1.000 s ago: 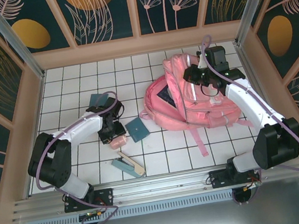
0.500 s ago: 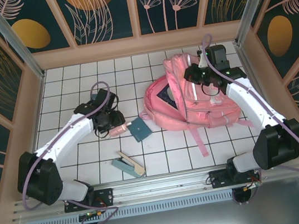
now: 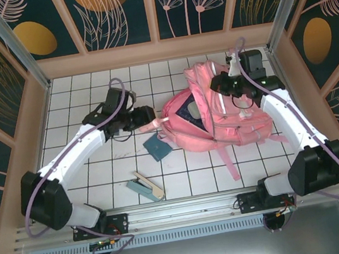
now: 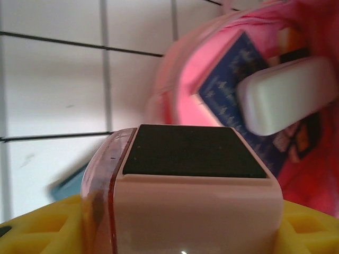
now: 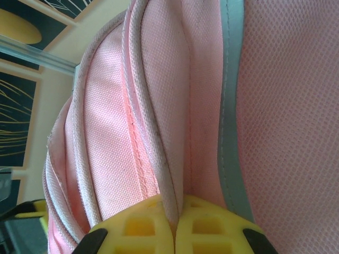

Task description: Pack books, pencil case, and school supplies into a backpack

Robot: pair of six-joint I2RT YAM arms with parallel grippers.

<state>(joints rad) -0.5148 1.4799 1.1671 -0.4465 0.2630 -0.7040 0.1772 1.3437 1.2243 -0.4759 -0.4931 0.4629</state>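
Note:
The pink backpack (image 3: 235, 120) lies at the back right with its mouth facing left. My right gripper (image 3: 230, 83) is shut on a fold of its fabric (image 5: 175, 174), holding the top edge up. Inside the mouth I see a navy book (image 4: 228, 92) and the mint pencil case (image 4: 288, 95). My left gripper (image 3: 146, 119) is shut on the pink squarish piece (image 4: 193, 159), which has a black top face. It hangs just left of the backpack's mouth, and yellow fingers (image 4: 37, 225) flank it.
A dark teal flat square (image 3: 156, 146) lies on the tiles below the left gripper. The teal-and-cream stapler-like tool (image 3: 145, 188) sits near the front edge. The backpack's pink strap (image 3: 227, 160) trails toward the front. Wooden walls enclose the white tiled floor (image 3: 75, 96).
My left gripper has lifted the pink piece off the tiles and carried it back and right to the backpack's mouth. The right gripper keeps its hold, almost still.

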